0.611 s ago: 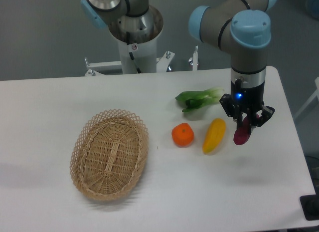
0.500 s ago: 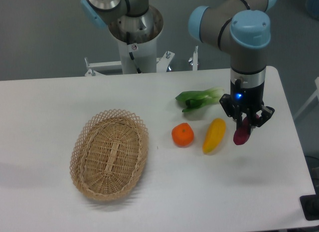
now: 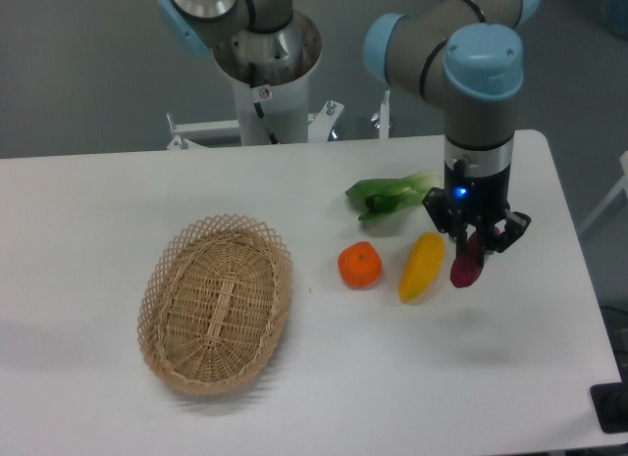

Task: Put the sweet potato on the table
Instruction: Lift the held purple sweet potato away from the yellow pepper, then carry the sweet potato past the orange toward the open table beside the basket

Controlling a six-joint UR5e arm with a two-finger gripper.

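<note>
While our fingers [image 3: 475,242] grip the sweet potato [image 3: 465,265], its long axis hangs almost vertical. Its free end points down toward the tabletop [image 3: 392,378].

We count one basket [image 3: 217,304] on the table [image 3: 88,211]. Right of the basket we see one orange [image 3: 360,265], one yellow fruit [image 3: 422,266], one leafy green vegetable [image 3: 392,194] and one sweet potato [image 3: 466,264]. One gripper [image 3: 475,242] makes six things above that one table.
</note>
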